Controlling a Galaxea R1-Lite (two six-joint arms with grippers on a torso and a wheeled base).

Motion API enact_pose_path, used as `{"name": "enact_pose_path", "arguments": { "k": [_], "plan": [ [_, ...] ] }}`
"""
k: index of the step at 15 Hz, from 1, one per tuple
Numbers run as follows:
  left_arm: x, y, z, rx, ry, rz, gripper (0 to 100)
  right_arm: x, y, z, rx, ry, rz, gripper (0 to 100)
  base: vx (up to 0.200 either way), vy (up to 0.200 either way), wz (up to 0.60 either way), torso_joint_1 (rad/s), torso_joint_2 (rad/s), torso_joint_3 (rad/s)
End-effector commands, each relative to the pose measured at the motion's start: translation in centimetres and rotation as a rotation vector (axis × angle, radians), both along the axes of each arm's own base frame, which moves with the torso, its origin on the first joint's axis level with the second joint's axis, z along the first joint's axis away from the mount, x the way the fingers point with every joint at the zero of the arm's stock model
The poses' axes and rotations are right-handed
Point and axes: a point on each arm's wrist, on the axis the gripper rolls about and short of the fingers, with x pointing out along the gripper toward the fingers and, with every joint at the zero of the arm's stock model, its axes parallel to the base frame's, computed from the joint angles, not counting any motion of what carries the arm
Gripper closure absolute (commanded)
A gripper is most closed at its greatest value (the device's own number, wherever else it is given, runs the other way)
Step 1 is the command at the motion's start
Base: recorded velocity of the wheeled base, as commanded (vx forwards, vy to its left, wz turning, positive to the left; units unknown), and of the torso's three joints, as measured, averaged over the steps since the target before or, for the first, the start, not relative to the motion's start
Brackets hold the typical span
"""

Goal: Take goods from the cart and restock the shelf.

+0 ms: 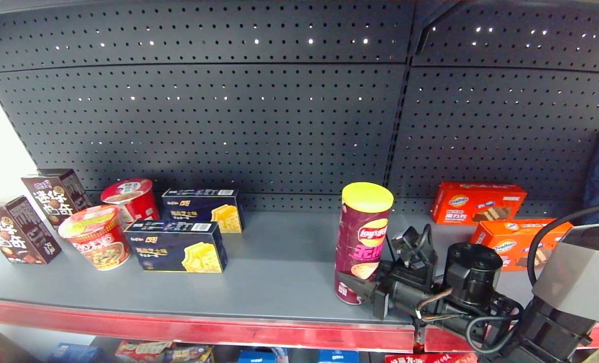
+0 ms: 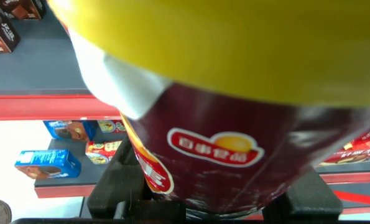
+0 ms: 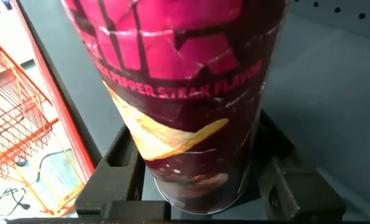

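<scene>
- Right gripper [image 1: 354, 287] comes first: its fingers are clamped around the lower part of the chip can [image 1: 363, 237], one on each side.
- That chip can stands upright with its yellow lid on top, its base apparently on the grey shelf [image 1: 279, 272] close to the red front edge. By my reading this one is placed but not yet let go.
- Left gripper [image 2: 212, 199] grasps a second chip can [image 2: 234, 155] by its body, lid towards the camera. It hangs out in front of the shelf's red edge, not on the board. I cannot tell how far it is from the standing chip can.
- Beyond the red edge, on the side of the chip can away from the shelf, is the orange wire cart [image 3: 17, 124]. Whether any goods remain in it cannot be seen.
- Left of the chip can, well apart, lie two navy boxes [image 1: 183, 247], then two noodle cups [image 1: 95, 242], then two brown boxes [image 1: 17, 229] farthest off.
- Right of the chip can and behind it sit two orange boxes [image 1: 518, 242], one in front of the other.
- Judgement: restocking is well under way. What is left is to release this can, then set down the second.
</scene>
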Motion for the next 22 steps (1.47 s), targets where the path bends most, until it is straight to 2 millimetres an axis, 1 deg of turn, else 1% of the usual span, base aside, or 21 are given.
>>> {"name": "enact_pose_path", "arguments": {
  "k": [1,5,11,16,18,22],
  "plan": [
    [0.0,0.0,0.0,-0.002,0.002,-0.001,100,-0.2,0.1,0.5,0.009,-0.012,-0.002,100,0.0,0.0,0.0,0.0,0.0,0.0],
    [0.0,0.0,0.0,-0.003,0.002,0.002,100,-0.8,0.2,0.2,-0.01,0.005,-0.039,100,0.0,0.0,0.0,0.0,0.0,0.0],
    [0.0,0.0,0.0,-0.004,0.002,0.003,100,-0.8,0.4,-0.1,-0.021,0.0,-0.096,100,0.0,0.0,0.0,0.0,0.0,0.0],
    [0.0,0.0,0.0,-0.004,0.002,0.004,100,-1.5,1.3,-0.1,-0.024,-0.002,-0.104,100,0.0,0.0,0.0,0.0,0.0,0.0],
    [0.0,0.0,-0.1,-0.004,0.002,0.004,100,-1.7,2.0,-0.2,-0.023,-0.003,-0.118,100,0.0,0.0,0.0,0.0,0.0,0.0],
    [-0.1,0.0,-0.5,-0.004,0.01,0.004,100,-1.8,2.2,-0.3,-0.021,0.005,-0.128,100,0.0,0.0,0.0,0.0,0.0,0.0]
  ]
}}
